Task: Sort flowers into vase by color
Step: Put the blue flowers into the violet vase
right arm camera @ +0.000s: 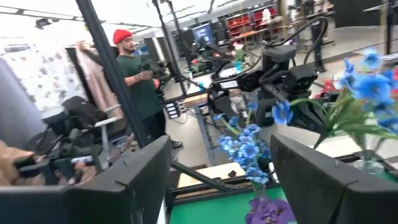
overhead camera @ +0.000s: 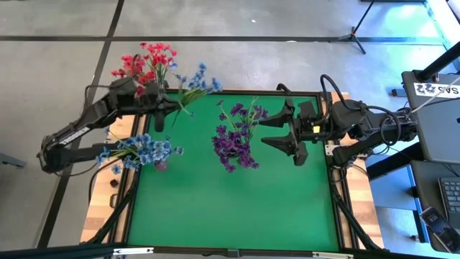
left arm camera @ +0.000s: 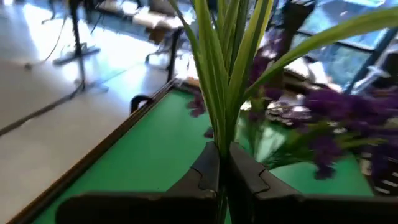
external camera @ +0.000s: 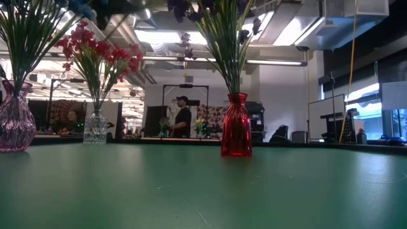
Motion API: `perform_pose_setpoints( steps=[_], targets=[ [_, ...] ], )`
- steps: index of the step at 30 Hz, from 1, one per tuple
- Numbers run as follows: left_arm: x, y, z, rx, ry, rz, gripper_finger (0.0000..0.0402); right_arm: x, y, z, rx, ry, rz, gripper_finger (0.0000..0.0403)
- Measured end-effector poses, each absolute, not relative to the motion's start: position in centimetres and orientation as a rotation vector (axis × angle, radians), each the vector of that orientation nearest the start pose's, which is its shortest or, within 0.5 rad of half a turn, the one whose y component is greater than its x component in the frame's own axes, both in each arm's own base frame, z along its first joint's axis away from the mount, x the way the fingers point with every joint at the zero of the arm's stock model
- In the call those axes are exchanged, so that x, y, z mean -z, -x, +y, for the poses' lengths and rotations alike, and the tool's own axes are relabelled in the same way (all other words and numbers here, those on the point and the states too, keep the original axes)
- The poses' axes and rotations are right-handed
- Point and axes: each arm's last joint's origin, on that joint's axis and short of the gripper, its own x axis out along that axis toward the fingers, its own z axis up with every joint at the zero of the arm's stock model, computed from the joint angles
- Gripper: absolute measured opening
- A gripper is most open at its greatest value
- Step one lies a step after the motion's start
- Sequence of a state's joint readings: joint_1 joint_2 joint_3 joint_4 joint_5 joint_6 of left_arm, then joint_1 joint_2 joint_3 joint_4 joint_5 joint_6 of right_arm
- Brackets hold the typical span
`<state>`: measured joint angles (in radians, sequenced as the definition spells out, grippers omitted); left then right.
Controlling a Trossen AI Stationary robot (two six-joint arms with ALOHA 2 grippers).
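Observation:
My left gripper is over the table's far left corner, shut on a light blue sprig with green stems. Red-pink flowers stand in a clear vase just beyond it. More light blue flowers fill a pink vase at the left edge. Dark purple flowers stand in a red vase at mid-table. My right gripper hovers open to the right of the purple flowers, touching nothing. My left gripper pinches the blue sprig's bundled green stems between its two fingers. The leaves and stems fan out past the fingertips. The sprig is lifted clear of the table, and its blossoms point toward the far right.
The green mat is framed by a dark raised rim. Open mat lies across the near half. Cables run along both sides. A person in a red cap stands beyond the table, and another person stands far back in the room.

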<state>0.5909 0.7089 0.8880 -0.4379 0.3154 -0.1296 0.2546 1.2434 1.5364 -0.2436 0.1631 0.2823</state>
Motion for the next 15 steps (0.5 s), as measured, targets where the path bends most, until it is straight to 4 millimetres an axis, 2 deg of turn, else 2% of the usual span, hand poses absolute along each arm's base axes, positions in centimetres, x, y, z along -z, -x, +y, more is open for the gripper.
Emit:
perform_pose_setpoints(
  steps=[6, 11, 15],
  targets=[
    [-33.9, -9.8, 5.4, -0.262, 0.148, 0.135, 0.0002, -48.6, -24.2, 5.9, -0.125, -0.291, -0.031, 0.0272],
    [-32.5, -9.0, 5.0, -0.28, 0.158, 0.161, 0.0002, -48.6, -24.2, 5.9, -0.114, -0.29, -0.033, 0.0272],
    [-32.4, -8.1, 4.1, -0.214, 0.17, 0.161, 0.0002, -48.7, -24.2, 5.9, -0.113, -0.292, -0.034, 0.0272]
  ],
)
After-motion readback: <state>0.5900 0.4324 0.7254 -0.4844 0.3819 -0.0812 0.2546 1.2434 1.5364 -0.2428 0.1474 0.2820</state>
